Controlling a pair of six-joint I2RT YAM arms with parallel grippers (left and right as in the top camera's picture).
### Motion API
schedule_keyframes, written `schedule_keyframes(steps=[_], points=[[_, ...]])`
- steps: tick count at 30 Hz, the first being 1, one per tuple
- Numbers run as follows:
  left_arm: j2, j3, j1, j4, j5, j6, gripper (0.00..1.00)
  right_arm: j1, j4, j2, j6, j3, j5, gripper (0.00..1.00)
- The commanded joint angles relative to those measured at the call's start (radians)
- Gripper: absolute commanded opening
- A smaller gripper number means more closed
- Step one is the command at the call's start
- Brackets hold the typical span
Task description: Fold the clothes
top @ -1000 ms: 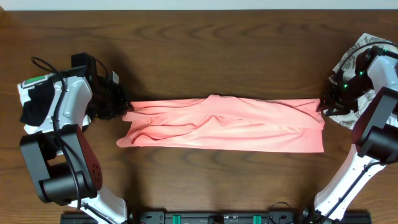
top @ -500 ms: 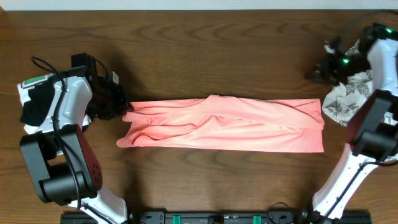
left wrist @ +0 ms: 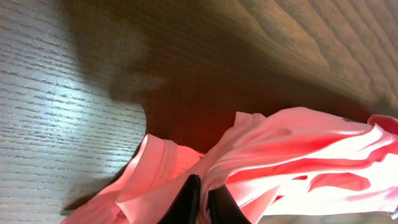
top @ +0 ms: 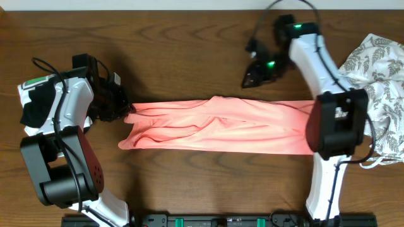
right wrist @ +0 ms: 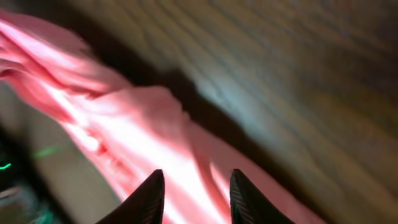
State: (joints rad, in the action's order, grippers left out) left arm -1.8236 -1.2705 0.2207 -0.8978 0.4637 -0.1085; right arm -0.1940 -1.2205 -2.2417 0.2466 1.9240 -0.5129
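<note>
The salmon-pink T-shirt point(top: 227, 126) lies as a long strip across the middle of the table. My left gripper point(top: 126, 111) is shut on its bunched left end; in the left wrist view the black fingertips point(left wrist: 188, 200) pinch a fold of the pink fabric point(left wrist: 298, 149), the gripper point(left wrist: 202, 200) low in frame. My right gripper point(top: 250, 79) hovers open over bare wood just beyond the shirt's far edge, right of centre. The blurred right wrist view shows the gripper point(right wrist: 196, 190) with spread fingers point(right wrist: 152, 193) above the pink cloth point(right wrist: 137, 124), holding nothing.
A white garment with grey leaf print point(top: 382, 82) lies heaped at the right edge. A black-and-white bundle point(top: 35, 104) sits at the far left behind the left arm. Dark wooden table point(top: 189, 38) stretches beyond the shirt.
My right arm has left the shirt's right end and swung up and left to the far middle of the table, uncovering the leaf-print garment. The left arm and shirt have stayed put.
</note>
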Motion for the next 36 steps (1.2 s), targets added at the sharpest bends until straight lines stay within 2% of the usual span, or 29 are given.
schedule_keyframes(steps=[1,9,16,36], points=[[0.011,-0.009,0.005,-0.006,-0.013,-0.008,0.07,-0.061,0.048,0.016,-0.127,-0.010,0.242,0.30],[0.011,-0.009,0.005,-0.006,-0.013,-0.008,0.07,-0.146,0.084,-0.003,-0.199,-0.011,0.336,0.25],[0.011,-0.009,0.005,-0.006,-0.013,-0.008,0.07,-0.161,0.062,-0.062,-0.209,-0.012,0.359,0.21],[0.011,-0.009,0.005,-0.003,-0.013,-0.008,0.07,-0.168,-0.055,-0.070,-0.192,-0.014,0.342,0.22]])
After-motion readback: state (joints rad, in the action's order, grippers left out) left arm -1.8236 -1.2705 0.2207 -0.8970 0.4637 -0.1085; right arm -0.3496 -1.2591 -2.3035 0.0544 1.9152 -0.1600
